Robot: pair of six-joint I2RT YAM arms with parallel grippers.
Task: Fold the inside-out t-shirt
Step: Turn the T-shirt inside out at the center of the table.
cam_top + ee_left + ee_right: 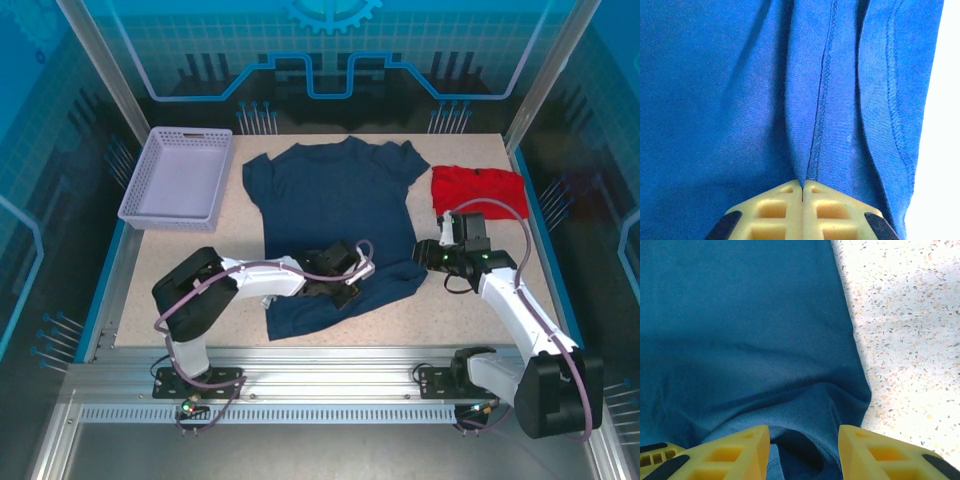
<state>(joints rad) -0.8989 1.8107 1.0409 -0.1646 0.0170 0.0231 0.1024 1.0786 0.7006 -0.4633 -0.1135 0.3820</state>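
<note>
A lavender plastic basket (177, 178) sits at the far left corner of the desk (190, 250), its perforated floor in plain view. To its right, the left arm (250, 280) stretches low across the desk from the near left. The left jaws sit on the inside-out t-shirt (335, 205) at its lower middle, just inside the hem. Seen from the left wrist, the yellow fingers (775, 210) are closed tip to tip, with a raised ridge of the t-shirt (715, 100) pinched between them. A stitched seam runs straight down into the pinch, and a second stitched line curves along the right side of the cloth.

The t-shirt lies spread in the middle of the desk, collar toward the far edge, both short sleeves out to the sides, hem toward the near edge. The hem slants, its left corner closer to the near edge than its right corner, and the cloth is rumpled around the left jaws.

The right arm (510, 300) comes in from the near right, and the right jaws hover over the t-shirt's lower right corner. Seen from the right wrist, its yellow fingers (735, 452) stand apart, open. A folded lip of the t-shirt's edge (740, 315) lies between them, and speckled desk (910, 315) shows to the right.

A red folded garment (480, 187) lies near the far right corner of the desk, just beside the t-shirt's right sleeve
</note>
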